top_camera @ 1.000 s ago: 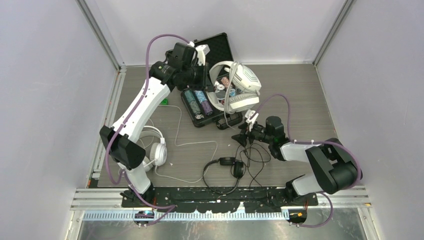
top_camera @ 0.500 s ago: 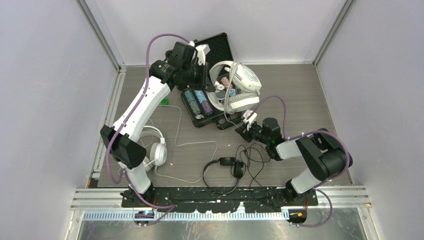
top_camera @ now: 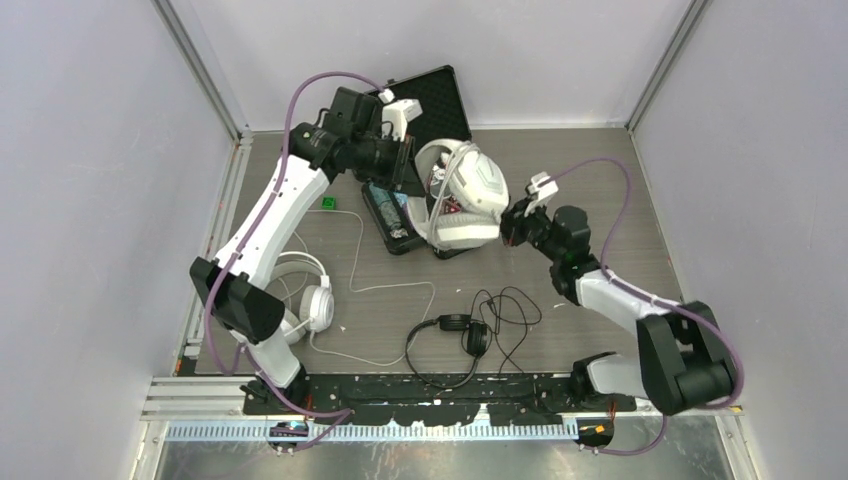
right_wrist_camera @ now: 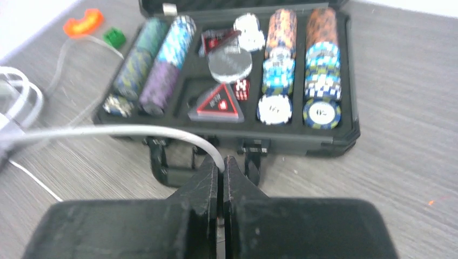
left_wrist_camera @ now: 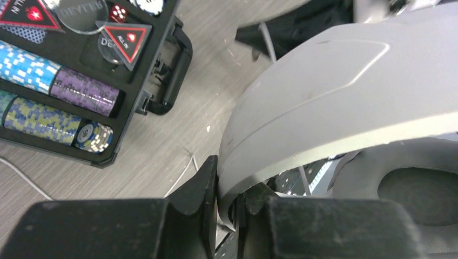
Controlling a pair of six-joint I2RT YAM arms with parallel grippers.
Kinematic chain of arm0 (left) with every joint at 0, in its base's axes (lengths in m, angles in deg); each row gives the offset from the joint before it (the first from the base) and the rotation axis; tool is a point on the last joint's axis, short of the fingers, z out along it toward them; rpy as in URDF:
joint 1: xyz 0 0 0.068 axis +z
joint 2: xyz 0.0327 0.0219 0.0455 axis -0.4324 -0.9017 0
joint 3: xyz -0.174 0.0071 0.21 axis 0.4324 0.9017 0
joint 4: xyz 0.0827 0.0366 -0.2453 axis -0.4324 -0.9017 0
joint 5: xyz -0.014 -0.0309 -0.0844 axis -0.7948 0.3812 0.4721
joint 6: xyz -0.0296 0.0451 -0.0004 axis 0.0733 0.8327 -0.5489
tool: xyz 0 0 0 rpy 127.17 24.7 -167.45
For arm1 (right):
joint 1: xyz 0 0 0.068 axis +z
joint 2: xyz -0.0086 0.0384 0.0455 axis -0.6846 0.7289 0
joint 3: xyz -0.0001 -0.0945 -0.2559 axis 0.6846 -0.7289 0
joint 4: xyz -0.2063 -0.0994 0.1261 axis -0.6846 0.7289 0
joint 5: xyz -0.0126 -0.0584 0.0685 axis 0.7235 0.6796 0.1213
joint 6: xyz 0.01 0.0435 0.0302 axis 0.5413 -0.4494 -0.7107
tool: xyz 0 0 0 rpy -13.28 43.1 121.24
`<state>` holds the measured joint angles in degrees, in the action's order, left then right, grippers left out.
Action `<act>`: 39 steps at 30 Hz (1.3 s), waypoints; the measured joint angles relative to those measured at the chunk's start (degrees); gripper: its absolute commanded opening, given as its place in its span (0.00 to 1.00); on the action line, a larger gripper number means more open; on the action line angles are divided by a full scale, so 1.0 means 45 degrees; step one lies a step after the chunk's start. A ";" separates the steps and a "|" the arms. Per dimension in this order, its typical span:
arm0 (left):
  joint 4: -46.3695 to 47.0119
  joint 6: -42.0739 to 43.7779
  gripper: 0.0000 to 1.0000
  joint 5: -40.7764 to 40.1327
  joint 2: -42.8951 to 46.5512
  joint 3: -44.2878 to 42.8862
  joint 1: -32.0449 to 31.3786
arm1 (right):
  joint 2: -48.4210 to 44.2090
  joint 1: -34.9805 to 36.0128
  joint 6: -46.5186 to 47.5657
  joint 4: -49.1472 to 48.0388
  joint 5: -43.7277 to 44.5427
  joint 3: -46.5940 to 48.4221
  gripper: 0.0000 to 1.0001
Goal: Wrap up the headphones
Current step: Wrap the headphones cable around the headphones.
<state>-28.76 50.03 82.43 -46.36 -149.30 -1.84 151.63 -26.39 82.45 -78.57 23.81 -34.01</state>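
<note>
Bulky white-grey headphones (top_camera: 470, 195) over the open black case (right_wrist_camera: 302, 144), pinched at the band edge by the left gripper (left_wrist_camera: 229, 186), jaws narrow. Right gripper (right_wrist_camera: 221, 168) just beside them, closed tight on a pale cord (right_wrist_camera: 108, 131). In the case: rows of poker chips (right_wrist_camera: 321, 81), red dice (right_wrist_camera: 241, 89), triangular markers (right_wrist_camera: 219, 102). Smooth grey shell, thick padded cups. On the surface (top_camera: 600, 170): black headphones (top_camera: 455, 325) with loose cord loops near the front, white round-cup pair (top_camera: 318, 300) at left.
</note>
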 measured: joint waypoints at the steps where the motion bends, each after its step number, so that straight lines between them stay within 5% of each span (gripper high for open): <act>1: -0.0063 0.0369 0.00 0.0170 0.0141 0.0185 0.0000 | -0.0398 -0.0117 -0.0350 0.0617 0.0034 0.0413 0.00; 11: 0.1200 0.4779 0.00 0.0189 0.1656 0.3381 -0.0126 | -0.2584 -0.0374 -0.3400 0.8612 -0.0189 0.5056 0.00; 20: 0.2958 0.7830 0.00 -0.3254 0.1734 0.4473 -0.2108 | -0.2832 -0.0525 -0.6489 1.5494 -0.0243 0.8184 0.00; 28: 0.3580 0.8131 0.00 -0.6941 0.1472 0.4265 -0.3186 | -0.3249 -0.0573 -1.0083 1.6101 -0.0583 0.8437 0.00; 39: 0.2565 0.4886 0.00 -0.9330 -0.1841 0.1035 -0.4211 | -0.4177 -0.0695 -1.3372 1.5164 0.2220 0.7402 0.00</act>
<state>-17.22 72.02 40.44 -54.64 -144.65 -20.79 132.84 -29.51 22.28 -10.33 33.80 -0.70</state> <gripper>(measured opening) 0.134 0.047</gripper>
